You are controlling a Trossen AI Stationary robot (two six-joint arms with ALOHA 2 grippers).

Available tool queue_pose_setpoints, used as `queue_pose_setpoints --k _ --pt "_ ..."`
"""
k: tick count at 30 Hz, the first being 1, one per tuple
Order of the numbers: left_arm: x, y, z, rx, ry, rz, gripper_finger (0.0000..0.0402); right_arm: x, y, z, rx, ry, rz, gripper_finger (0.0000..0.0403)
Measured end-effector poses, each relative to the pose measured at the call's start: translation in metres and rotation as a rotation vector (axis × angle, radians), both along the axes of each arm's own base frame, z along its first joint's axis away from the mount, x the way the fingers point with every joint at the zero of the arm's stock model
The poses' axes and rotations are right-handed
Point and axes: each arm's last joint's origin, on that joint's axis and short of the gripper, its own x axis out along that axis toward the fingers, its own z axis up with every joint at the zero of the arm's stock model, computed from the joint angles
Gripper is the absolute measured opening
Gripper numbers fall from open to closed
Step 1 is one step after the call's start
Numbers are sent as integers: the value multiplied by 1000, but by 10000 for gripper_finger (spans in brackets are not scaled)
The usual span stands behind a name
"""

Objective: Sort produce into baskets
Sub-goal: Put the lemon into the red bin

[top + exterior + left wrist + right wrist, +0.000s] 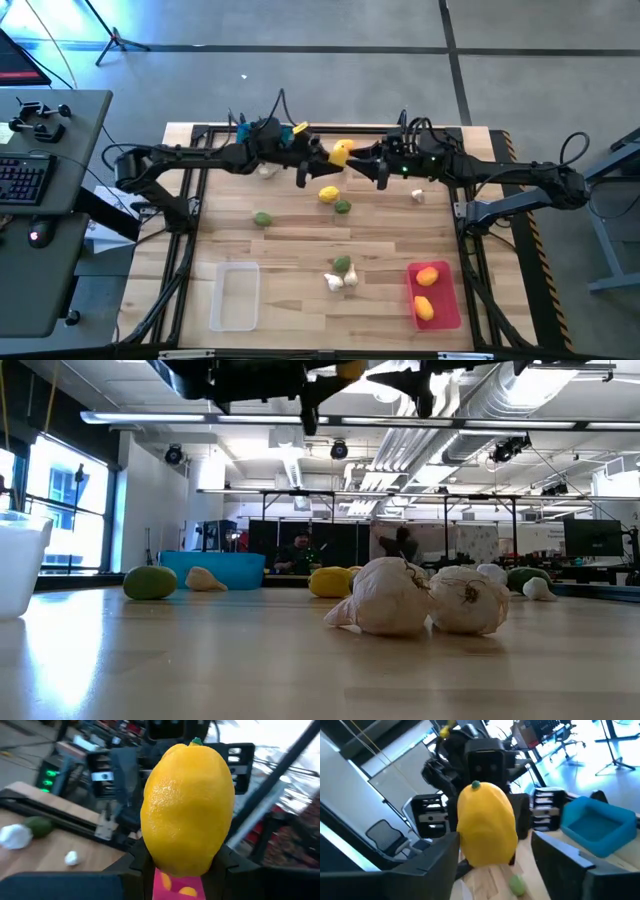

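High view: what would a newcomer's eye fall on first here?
A bright yellow lemon-like fruit is held in mid-air above the table's far middle, clamped by the left gripper, with the right gripper open around it. At the near right, a red plastic bin holds two orange-yellow fruits.

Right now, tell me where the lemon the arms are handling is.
In the high view, the lemon is in the air at the table's far middle, clamped in the left gripper, with the open right gripper just beside it.
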Motion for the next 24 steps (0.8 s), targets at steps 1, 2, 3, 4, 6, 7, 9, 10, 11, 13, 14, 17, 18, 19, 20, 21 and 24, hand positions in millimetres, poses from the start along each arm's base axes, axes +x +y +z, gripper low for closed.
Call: queue_pose_setpoints --k 1,2,3,4,6,7,9,10,11,13,14,17,18,19,20,21,24 --pt "3 1 2 2 -8 -25 93 0 0 1 -3 -14 0 248" --pt "6 2 3 1 -11 -43 93 0 0 3 -7 -33 -1 254" --pt "8 3 3 -3 -7 -64 93 0 0 4 -13 -43 -2 260" --pt "10 4 2 -9 -3 -80 93 0 0 6 -27 -55 -4 265" --pt "13 5 0 -26 9 -103 93 0 -1 10 -59 -94 -22 273" --pt "14 5 -1 -31 10 -111 93 0 -1 11 -78 -107 -32 275" --pt "15 5 -1 -33 11 -121 93 -1 -1 13 -102 -118 -46 276" --pt "15 5 -1 -33 10 -121 93 -1 -1 13 -107 -118 -50 277" --pt "15 5 -1 -33 10 -121 93 -1 -1 13 -108 -118 -52 277" --pt "15 5 -1 -39 10 -114 93 -1 -1 13 -107 -117 -52 277" --pt "15 5 -1 -46 11 -105 93 -1 -1 13 -107 -116 -52 277" --pt "15 7 0 -71 14 -63 93 -1 -1 13 -107 -116 -51 277" --pt "15 7 0 -73 15 -60 93 -1 -1 13 -104 -116 -51 277" --pt "15 7 0 -73 15 -56 93 -1 -1 12 -103 -114 -51 277" --pt "15 6 0 -73 14 -52 93 -1 -1 12 -102 -111 -51 277" --pt "16 6 0 -73 12 -48 93 -1 -1 12 -101 -110 -51 277" --pt "17 4 2 -80 8 -38 93 0 -2 12 -101 -111 -51 277"
